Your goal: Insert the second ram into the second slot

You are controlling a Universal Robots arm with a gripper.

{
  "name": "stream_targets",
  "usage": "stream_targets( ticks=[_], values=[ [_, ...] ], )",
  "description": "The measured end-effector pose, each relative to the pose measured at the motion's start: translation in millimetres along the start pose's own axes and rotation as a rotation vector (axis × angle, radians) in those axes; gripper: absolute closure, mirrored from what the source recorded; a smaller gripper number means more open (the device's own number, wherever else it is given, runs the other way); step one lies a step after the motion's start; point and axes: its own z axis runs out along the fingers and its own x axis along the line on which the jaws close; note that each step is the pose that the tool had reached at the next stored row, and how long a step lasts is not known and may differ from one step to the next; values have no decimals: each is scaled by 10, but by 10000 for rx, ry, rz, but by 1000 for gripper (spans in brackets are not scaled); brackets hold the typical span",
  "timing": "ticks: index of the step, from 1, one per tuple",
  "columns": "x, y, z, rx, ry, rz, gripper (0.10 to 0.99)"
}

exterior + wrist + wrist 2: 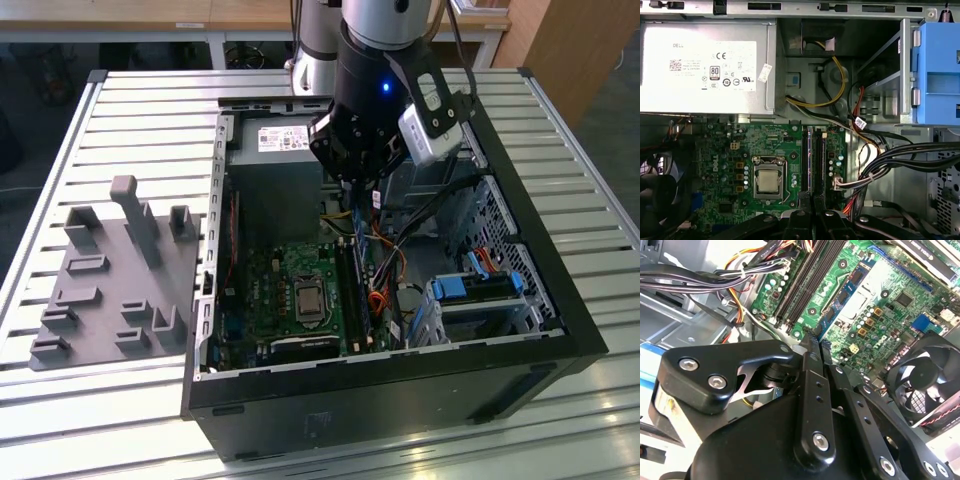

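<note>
Claw (pixel 362 178) clenched, contents unclear; RAM slots (pixel 348 290) sit below it mid-frame in exterior view, long axis up-down

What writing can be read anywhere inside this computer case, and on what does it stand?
White label on the power supply: DELL, CE and 80 PLUS; the finer print is too small to quote reliably.
Small sticker at the power supply's edge: too small to read.
Motherboard: DELL; other fine white markings, unreadable.
Cable tag: unreadable.
</note>
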Motion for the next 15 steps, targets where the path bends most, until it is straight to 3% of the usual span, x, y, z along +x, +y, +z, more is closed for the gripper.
stream_targets(
  ticks=[15],
  values=[
    [0, -1, 40, -1, -1, 0, 949]
  ],
)
